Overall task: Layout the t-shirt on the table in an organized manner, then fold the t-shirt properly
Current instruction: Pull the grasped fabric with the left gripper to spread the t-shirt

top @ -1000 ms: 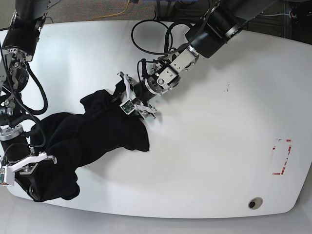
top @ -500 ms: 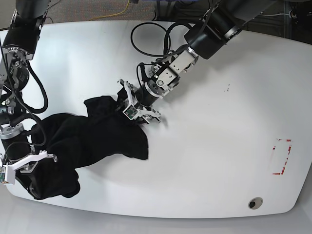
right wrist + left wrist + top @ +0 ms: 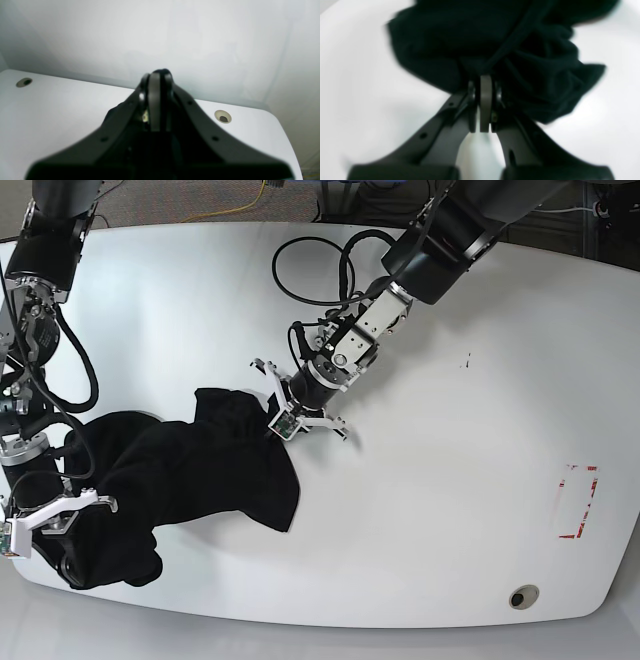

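The black t-shirt [image 3: 190,470] lies bunched on the front left of the white table [image 3: 450,510]. My left gripper [image 3: 285,417] is shut on the shirt's right edge, low over the table. In the left wrist view the jaws [image 3: 485,85] meet on a fold of the black fabric [image 3: 495,37]. My right gripper [image 3: 70,508] is at the table's front left corner, in the shirt's bunched end. In the right wrist view it [image 3: 157,77] is shut with a bit of black fabric [image 3: 163,71] showing at the tips.
A red rectangular outline [image 3: 578,500] marks the table at the right, with a round hole [image 3: 523,596] near the front edge and dark specks [image 3: 466,362] mid-table. Black cables [image 3: 310,250] loop behind the left arm. The right wrist view shows two holes [image 3: 223,116].
My left gripper has moved right and toward the front, and has just closed on the shirt's edge. The right arm has barely moved.
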Available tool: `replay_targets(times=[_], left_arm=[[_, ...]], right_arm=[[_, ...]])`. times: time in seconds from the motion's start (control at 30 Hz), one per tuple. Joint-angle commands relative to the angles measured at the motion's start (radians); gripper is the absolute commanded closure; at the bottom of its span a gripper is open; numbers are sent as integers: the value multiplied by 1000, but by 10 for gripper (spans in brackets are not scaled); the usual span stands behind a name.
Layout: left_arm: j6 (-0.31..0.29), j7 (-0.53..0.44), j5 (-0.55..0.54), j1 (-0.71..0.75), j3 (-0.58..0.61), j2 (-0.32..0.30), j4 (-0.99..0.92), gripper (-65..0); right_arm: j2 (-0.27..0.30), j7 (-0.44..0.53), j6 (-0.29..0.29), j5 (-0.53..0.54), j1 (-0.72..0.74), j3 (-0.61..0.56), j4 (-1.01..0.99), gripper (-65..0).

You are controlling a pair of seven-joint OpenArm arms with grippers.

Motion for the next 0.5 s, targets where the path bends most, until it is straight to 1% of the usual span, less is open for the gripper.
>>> replay_targets(times=[0.0,0.13,0.3,0.47], left_arm=[[2,-26,0,-21,-24,11,34,0],[2,-26,0,-16,-53,-27,95,0],[2,-26,-2,16,-112,-50,210,0],[2,-23,0,36,-165,-98,313,0]], right_arm=[[7,41,0,-4,20,11,13,0],[4,41,0,-5,11,11,13,0],[-4,41,0,-5,4,11,13,0],[-15,41,0,-5,-3,13,13,0]])
